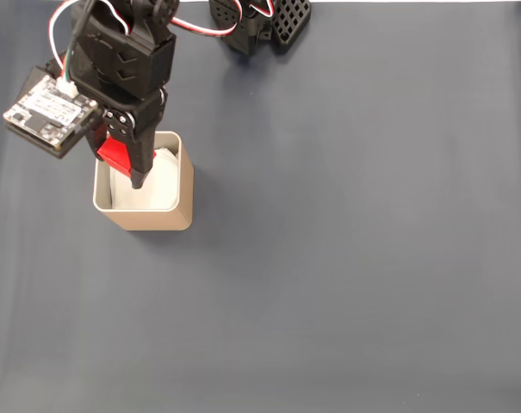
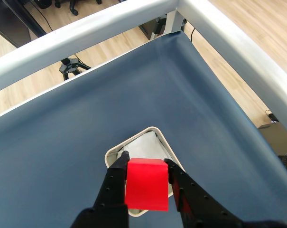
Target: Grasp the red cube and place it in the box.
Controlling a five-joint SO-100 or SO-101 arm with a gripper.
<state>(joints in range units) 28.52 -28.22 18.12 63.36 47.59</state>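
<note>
The red cube (image 2: 146,184) is clamped between the two black fingers of the gripper (image 2: 145,164), which press on its left and right faces in the wrist view, so the jaws stand only as far apart as the cube is wide. In the fixed view the red cube (image 1: 114,153) shows as a red patch beside the dark finger, over the upper left part of the box opening. It is held up above the white lining rather than resting on it. The box (image 2: 155,133) sits directly below the cube in the wrist view, its pale rounded rim and white inside showing beyond the cube's top edge. In the fixed view the box (image 1: 184,185) is a tan square container with rounded corners, standing on a dark blue cloth (image 1: 355,241) that covers the table. The arm (image 1: 122,60) reaches down from the top edge, with a small circuit board (image 1: 49,110) fixed to its left side.
</note>
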